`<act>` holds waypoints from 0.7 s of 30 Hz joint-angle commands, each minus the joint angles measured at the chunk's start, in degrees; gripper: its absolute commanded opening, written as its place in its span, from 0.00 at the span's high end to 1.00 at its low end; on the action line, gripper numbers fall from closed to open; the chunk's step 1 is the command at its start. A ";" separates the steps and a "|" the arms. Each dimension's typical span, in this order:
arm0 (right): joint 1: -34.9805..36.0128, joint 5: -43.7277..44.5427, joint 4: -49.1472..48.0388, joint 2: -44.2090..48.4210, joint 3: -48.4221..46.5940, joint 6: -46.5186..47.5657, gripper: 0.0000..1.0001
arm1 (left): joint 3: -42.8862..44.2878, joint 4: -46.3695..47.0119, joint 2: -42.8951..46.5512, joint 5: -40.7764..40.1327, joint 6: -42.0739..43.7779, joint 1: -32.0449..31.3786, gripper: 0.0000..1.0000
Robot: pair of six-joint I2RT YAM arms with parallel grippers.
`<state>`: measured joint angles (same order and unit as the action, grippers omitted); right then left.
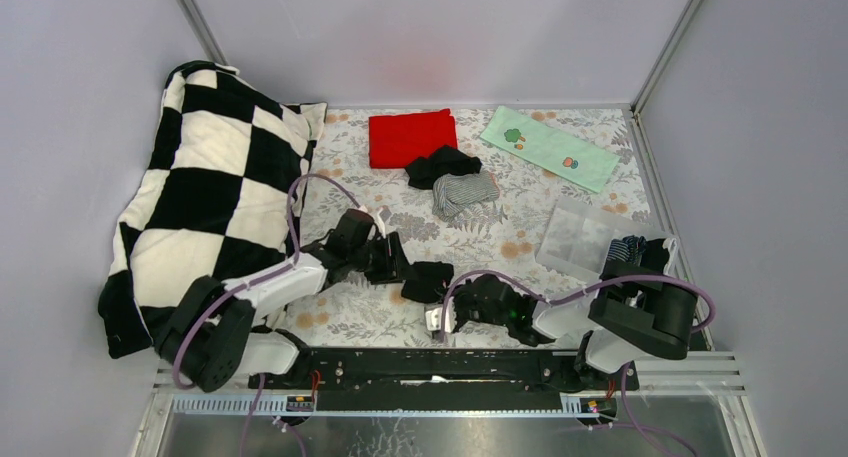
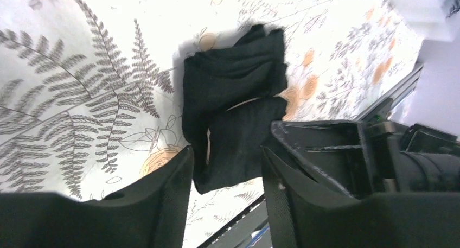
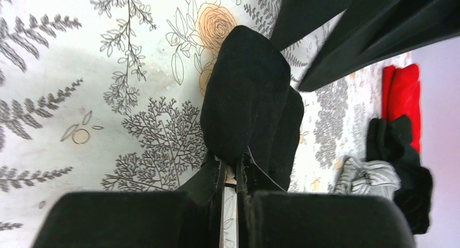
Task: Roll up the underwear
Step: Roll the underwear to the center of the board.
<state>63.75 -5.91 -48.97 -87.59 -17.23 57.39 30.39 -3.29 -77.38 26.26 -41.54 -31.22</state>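
Observation:
A folded black underwear (image 1: 428, 280) lies on the flowered table cover between my two grippers. My left gripper (image 1: 400, 262) is at its left end, and in the left wrist view its jaws (image 2: 225, 153) stand open with the near end of the black underwear (image 2: 233, 96) lying just beyond and below the fingertips (image 2: 168, 194). My right gripper (image 1: 441, 313) comes in from the near right. In the right wrist view it (image 3: 230, 169) is shut, pinching the near edge of the black underwear (image 3: 247, 90). Further back lie another black underwear (image 1: 440, 163) and a grey striped one (image 1: 466, 193).
A red cloth (image 1: 412, 137) and a pale green printed cloth (image 1: 548, 147) lie at the back. A clear box (image 1: 585, 237) stands on the right with rolled cloth (image 1: 640, 249) at its near end. A black-and-white checked cushion (image 1: 215, 187) fills the left side.

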 commanded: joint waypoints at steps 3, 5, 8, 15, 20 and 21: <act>0.06 -4.12 -3.70 4.05 1.22 -20.37 1.00 | 4.20 -5.74 8.99 -10.66 -0.92 1.50 0.37; 0.06 -2.91 -5.19 4.31 1.40 -28.18 1.00 | 4.01 -6.42 10.84 -12.34 -1.53 1.60 0.37; -0.02 -1.88 -3.19 4.53 0.53 -38.66 1.00 | 2.28 -5.96 13.59 -12.79 -2.45 1.69 0.36; -0.03 2.04 -0.55 4.38 -1.17 -60.44 1.00 | -3.27 -3.59 17.90 -10.81 -3.85 1.69 0.37; -0.30 11.03 -0.62 4.23 -0.89 -75.37 1.00 | -6.29 -1.90 22.14 -10.31 -6.47 1.69 0.37; -0.29 12.26 -1.73 4.12 -0.10 -78.23 1.00 | -6.90 -1.37 22.98 -10.16 -7.43 1.69 0.37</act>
<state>63.68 -1.28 -50.00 -84.14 -17.47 -3.75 25.50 -7.57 -57.69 16.05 -46.02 -29.89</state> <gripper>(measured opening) 0.053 0.623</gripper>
